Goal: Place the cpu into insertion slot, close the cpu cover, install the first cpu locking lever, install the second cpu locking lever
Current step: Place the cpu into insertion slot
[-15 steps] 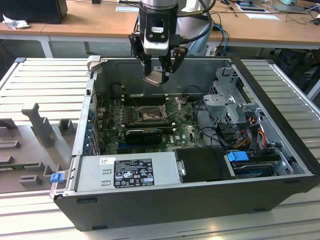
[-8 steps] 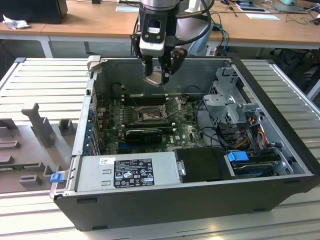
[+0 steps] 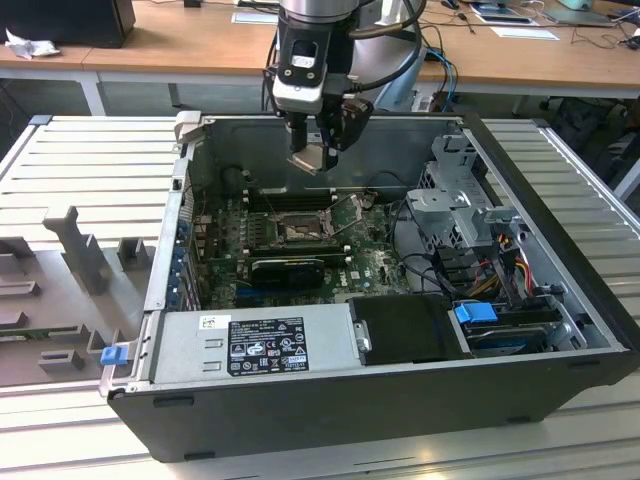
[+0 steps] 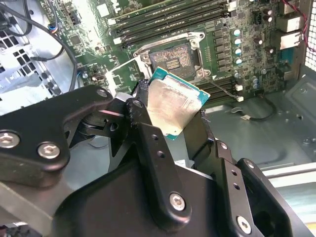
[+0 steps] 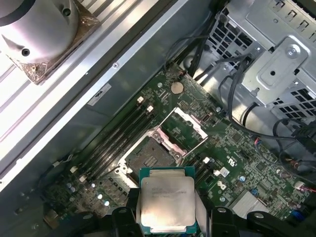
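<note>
As the claw [image 4: 174, 121] grips it, the cpu [image 5: 167, 202] bears print.

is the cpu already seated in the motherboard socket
No, in the first wrist view the cpu is held in the gripper, apart from the socket, which sits empty.

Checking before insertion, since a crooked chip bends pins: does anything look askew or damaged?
Nothing looks damaged. The gripper holds the cpu in the air, clear of the empty socket, whose cpu cover stands open. In both wrist views the chip's edges look turned relative to the socket's, not yet squared up.
</note>
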`<state>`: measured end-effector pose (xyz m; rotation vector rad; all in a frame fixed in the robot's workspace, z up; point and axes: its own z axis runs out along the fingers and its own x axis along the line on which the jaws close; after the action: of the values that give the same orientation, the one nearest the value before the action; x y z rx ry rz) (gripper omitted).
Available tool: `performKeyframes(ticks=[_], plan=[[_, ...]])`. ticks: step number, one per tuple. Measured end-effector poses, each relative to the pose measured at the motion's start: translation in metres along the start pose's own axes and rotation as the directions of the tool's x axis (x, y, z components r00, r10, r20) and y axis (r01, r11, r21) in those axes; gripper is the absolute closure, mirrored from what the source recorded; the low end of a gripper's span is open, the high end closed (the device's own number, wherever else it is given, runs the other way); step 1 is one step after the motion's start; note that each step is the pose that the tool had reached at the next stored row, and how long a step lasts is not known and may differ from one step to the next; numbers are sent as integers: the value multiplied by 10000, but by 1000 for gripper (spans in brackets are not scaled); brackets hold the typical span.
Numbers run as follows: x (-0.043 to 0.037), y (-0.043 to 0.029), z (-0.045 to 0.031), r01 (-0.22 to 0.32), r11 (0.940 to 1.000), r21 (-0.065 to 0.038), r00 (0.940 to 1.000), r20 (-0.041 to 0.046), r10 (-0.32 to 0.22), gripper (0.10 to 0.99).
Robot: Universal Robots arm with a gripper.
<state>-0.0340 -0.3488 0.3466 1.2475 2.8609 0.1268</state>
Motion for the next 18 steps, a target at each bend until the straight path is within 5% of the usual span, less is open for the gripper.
performKeyframes(ticks=[18], plan=[[0,-2,29,-1252,9921,-23,9921,105,1252,557]])
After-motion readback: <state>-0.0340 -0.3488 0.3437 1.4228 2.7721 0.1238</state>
